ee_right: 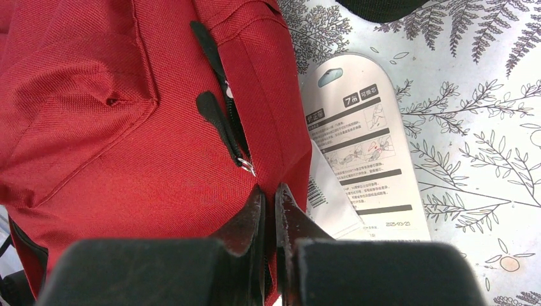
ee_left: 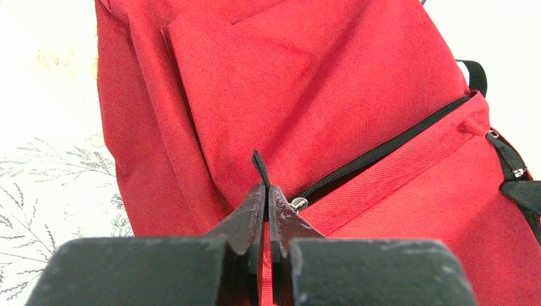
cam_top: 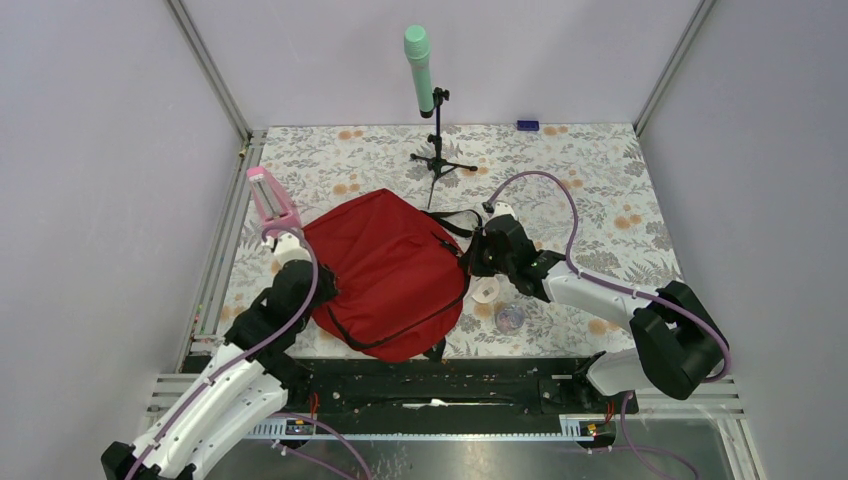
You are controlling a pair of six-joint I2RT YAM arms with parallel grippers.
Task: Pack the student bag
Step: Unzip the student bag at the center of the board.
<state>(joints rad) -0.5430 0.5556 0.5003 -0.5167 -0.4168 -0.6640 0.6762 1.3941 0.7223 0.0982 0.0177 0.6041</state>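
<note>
The student bag [cam_top: 390, 265], a large red backpack with black straps and zippers, lies flat in the middle of the floral mat. My left gripper [cam_top: 322, 283] is at its left edge. In the left wrist view the left gripper [ee_left: 266, 188] is shut on a black zipper pull cord [ee_left: 258, 164]. The metal slider [ee_left: 298, 203] sits just right of the tips, and the black zipper [ee_left: 389, 148] runs up to the right. My right gripper [cam_top: 471, 262] is at the bag's right edge. There the right gripper [ee_right: 270, 192] is shut on a fold of the red fabric [ee_right: 159, 172], just below two black zipper pulls [ee_right: 214, 111].
A white printed package card [ee_right: 360, 150] lies beside the bag, next to the right gripper. A white roll [cam_top: 487, 290] and a clear round item [cam_top: 510, 318] lie near the bag's right corner. A pink object [cam_top: 270, 200] stands at the left, a green microphone on a tripod [cam_top: 422, 70] behind, and a blue item [cam_top: 527, 125] at the back.
</note>
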